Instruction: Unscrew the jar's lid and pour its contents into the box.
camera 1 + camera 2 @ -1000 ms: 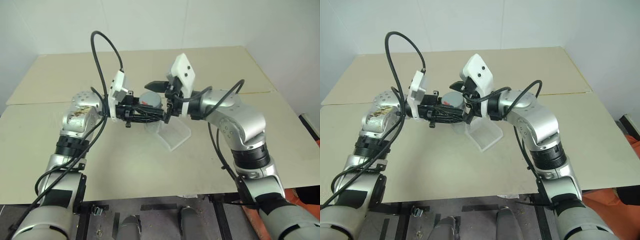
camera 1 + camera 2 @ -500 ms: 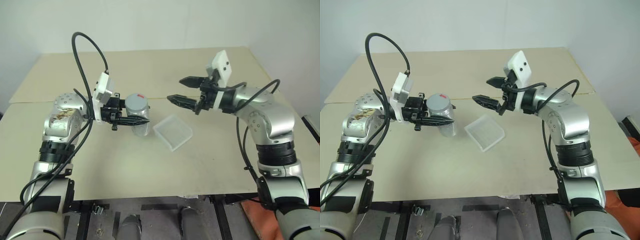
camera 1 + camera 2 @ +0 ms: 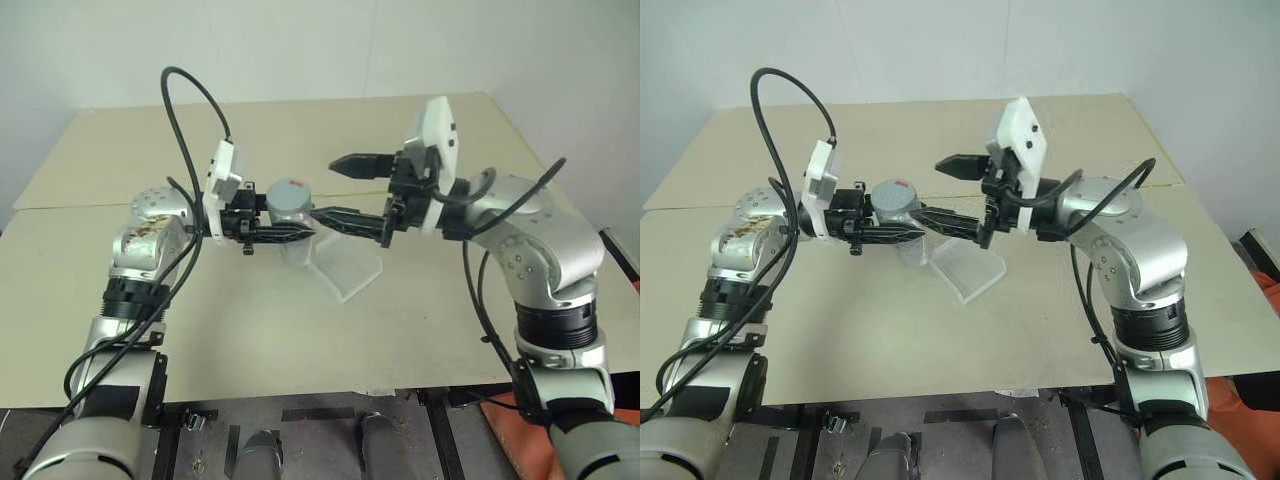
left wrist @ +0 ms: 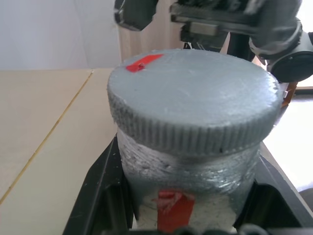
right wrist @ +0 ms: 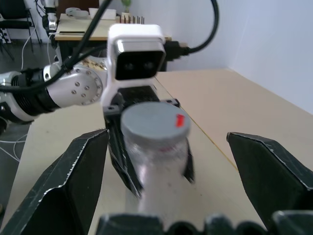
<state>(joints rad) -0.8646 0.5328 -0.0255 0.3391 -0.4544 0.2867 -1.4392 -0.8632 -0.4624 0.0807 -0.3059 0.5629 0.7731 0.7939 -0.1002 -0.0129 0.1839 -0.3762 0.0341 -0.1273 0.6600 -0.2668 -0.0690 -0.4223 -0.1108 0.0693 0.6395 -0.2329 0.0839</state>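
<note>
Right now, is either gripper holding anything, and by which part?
The left gripper holds the jar by its body, just below the lid. The right gripper is open and holds nothing.

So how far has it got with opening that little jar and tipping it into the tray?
Done: the left gripper has the jar clamped upright above the table. In hand: the right gripper faces it with jaws wide open, one finger close beside the lid, not gripping it. Left: the lid is on, so unscrewing and pouring into the box remain. I can't make out the contents.
</note>
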